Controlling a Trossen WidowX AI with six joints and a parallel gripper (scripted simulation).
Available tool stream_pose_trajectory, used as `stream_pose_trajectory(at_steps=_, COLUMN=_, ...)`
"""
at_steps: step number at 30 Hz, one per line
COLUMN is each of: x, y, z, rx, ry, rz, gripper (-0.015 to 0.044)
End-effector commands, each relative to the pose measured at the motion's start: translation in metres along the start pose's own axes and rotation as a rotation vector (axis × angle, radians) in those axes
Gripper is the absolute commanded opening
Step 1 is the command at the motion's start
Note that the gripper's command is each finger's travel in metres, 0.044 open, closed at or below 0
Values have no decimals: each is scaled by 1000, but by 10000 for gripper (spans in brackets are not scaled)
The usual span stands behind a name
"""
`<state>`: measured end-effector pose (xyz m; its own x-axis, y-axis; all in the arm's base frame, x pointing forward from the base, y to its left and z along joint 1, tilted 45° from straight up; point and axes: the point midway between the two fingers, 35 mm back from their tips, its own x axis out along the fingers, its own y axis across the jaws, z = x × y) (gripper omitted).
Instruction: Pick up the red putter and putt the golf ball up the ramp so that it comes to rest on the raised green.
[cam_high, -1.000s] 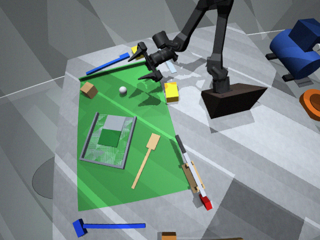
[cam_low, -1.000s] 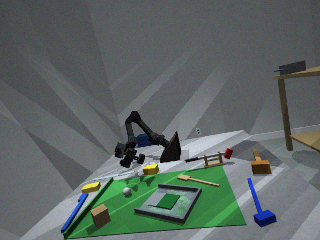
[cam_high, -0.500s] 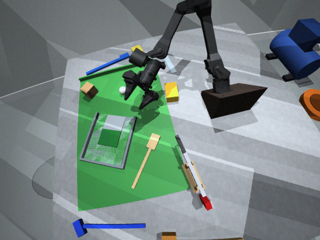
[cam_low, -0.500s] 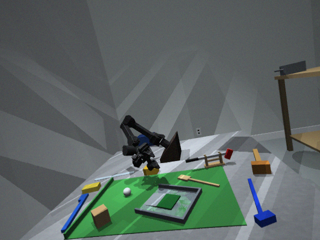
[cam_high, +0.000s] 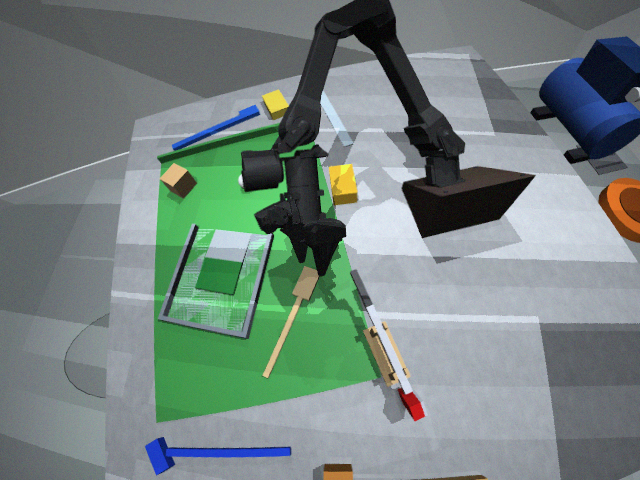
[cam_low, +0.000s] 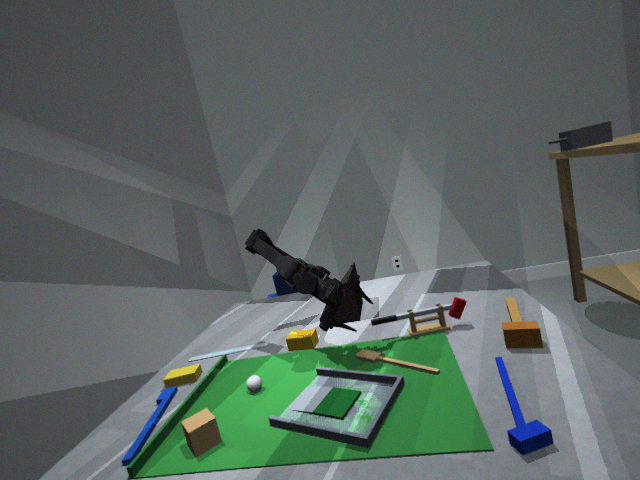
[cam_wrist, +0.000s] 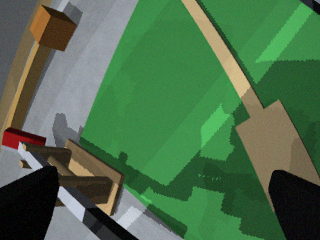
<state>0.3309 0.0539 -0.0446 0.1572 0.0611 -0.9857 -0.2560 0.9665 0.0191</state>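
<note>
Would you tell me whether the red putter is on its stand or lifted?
On its stand: the red putter lies across the wooden rack, untouched.

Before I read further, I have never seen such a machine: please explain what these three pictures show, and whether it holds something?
The black machine is one robot arm standing on a dark base. At its end is a gripper with two fingers; they are spread wide and hold nothing.

One picture looks down from above, one looks from the side of the table, and one comes from a camera on the wrist, so its two dark corners are the fingers.

On the table lies a green mat with a white golf ball, a framed ramp and raised green, and a tan paddle. Beside the mat, the red putter rests on a small wooden stand.
</note>
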Motion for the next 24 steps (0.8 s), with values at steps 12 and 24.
stream_pose_trajectory(at_steps=12, x=37, y=68, z=-66, rx=-1322, ry=645, rz=-157, gripper=440)
stream_pose_trajectory(at_steps=24, x=46, y=60, z=-71, rx=-1322, ry=645, rz=-157, gripper=440)
